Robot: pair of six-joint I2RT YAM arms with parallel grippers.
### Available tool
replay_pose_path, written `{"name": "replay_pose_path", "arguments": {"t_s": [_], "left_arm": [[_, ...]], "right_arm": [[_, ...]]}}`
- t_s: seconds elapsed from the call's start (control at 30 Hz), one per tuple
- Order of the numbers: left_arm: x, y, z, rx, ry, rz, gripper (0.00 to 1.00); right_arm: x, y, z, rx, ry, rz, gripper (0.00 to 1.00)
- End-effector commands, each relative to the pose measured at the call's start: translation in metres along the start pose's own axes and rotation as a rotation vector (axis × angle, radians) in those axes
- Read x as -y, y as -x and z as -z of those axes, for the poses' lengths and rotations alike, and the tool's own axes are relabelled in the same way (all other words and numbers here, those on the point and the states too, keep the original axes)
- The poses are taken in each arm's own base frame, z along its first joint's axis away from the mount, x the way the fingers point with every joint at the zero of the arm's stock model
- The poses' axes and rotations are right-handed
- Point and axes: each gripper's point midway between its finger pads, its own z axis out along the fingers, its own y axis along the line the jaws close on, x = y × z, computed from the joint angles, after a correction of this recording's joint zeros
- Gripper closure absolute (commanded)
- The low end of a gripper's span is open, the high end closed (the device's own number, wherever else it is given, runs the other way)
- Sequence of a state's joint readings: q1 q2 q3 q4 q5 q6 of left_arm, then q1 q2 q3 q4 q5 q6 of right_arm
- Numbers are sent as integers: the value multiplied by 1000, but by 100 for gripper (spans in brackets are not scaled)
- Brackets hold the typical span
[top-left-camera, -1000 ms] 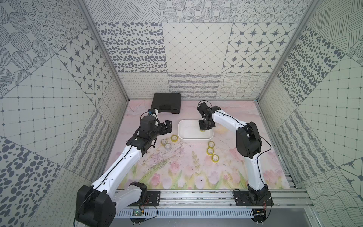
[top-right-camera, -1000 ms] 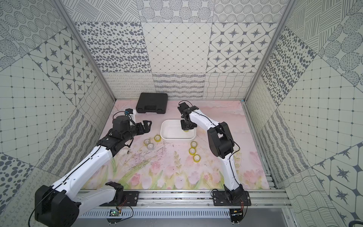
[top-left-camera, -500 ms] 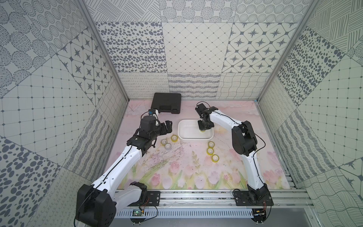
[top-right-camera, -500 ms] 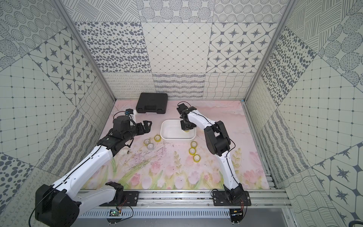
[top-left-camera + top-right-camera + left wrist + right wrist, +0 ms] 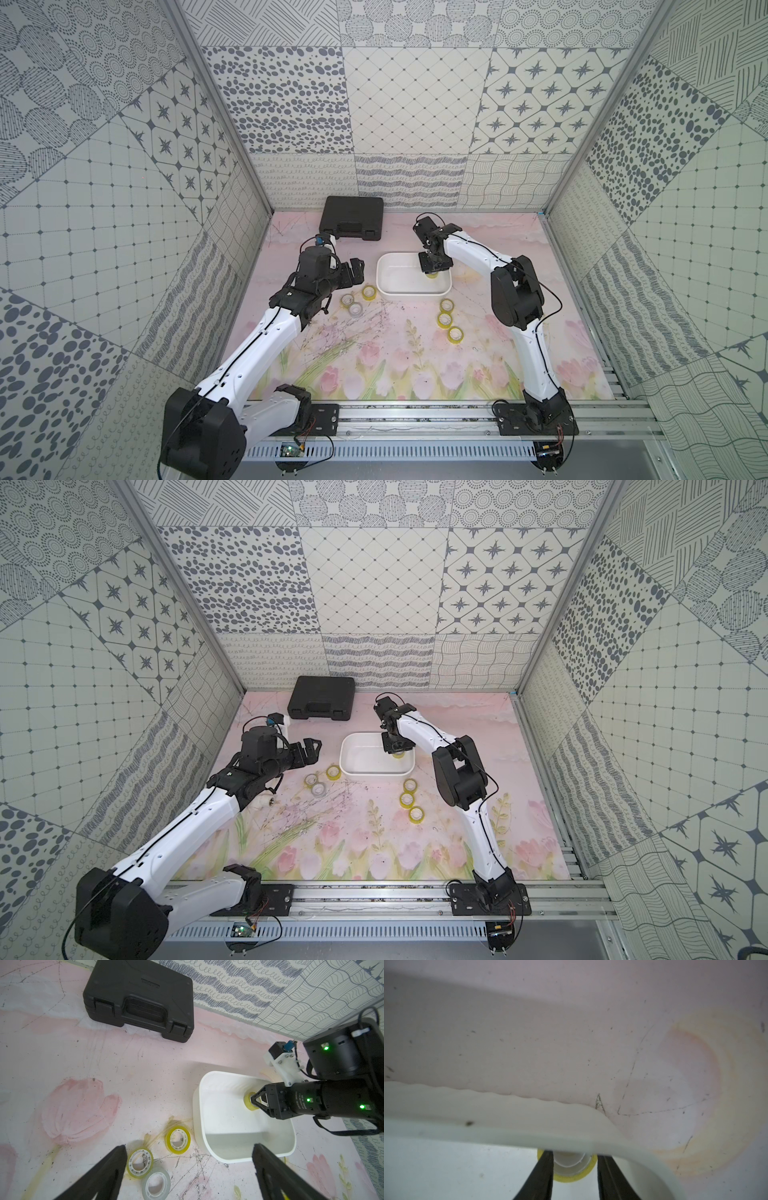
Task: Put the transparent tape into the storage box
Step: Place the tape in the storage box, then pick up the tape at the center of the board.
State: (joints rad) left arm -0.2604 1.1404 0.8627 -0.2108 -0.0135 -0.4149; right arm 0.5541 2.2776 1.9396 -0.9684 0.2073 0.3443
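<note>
Transparent tape (image 5: 568, 1167): one yellowish roll inside white storage box (image 5: 397, 280), frame centre, between jaws of right gripper (image 5: 252, 1102), part-spread, hold uncertain; six rolls (image 5: 444, 319) outstanding on floral mat (image 5: 374, 365); left gripper (image 5: 189, 1147) wide open, empty.

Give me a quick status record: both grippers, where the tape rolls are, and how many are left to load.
left gripper: open, empty, above the mat by the left group
right gripper: down in the storage box, jaws parted at a yellowish roll; gripped or released, cannot tell
rolls in box: one
rolls on mat: six
left group: three, off the box's left end
right group: three, off its near right corner
black case: closed, by the back wall
</note>
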Motion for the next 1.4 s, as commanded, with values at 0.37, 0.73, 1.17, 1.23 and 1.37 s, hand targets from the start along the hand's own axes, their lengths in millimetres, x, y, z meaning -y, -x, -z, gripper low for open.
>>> {"name": "replay_pose_path", "arguments": {"t_s": [0.37,0.73,1.17,1.23,1.37], "left_arm": [[-54,-71,-36,-305,239,142,1],[-92,-114,-66,-459,319,281,24],[-111,-146,-70,-533,401,292,45],[-112,-149,-70,-536,405,298,47],[-115,-157,-68,-541,417,307,52]], "right_arm": [[4,5,124,181,152,-51,62],[26,-33,132,173,140,-108,64],[35,-41,125,159,130,-130,64],[36,-41,124,156,128,-133,64],[37,-41,123,155,124,-136,64]]}}
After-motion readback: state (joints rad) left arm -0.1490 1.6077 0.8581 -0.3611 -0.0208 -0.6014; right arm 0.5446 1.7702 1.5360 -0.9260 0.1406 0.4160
